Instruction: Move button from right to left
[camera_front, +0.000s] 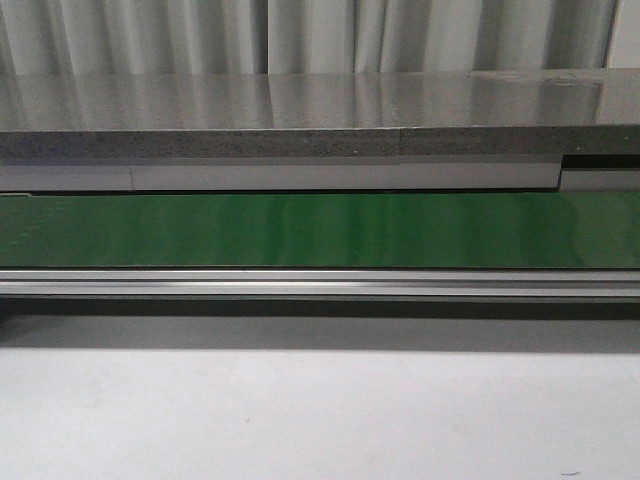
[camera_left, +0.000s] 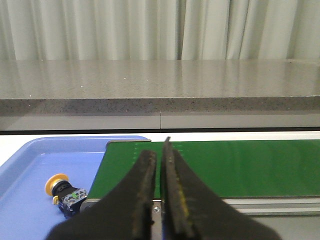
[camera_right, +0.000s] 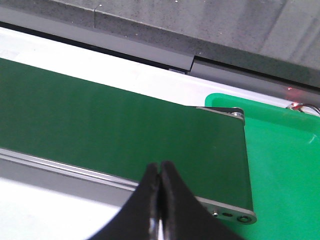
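One button beside left gripper, seemingly apart

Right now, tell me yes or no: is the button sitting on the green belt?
No, the button lies on its side in the blue tray, beside the green belt.

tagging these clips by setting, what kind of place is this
Probably a lab or factory test bench for sorting parts: a green conveyor belt runs across a table, with a blue tray holding the button at one end and a green tray at the other.
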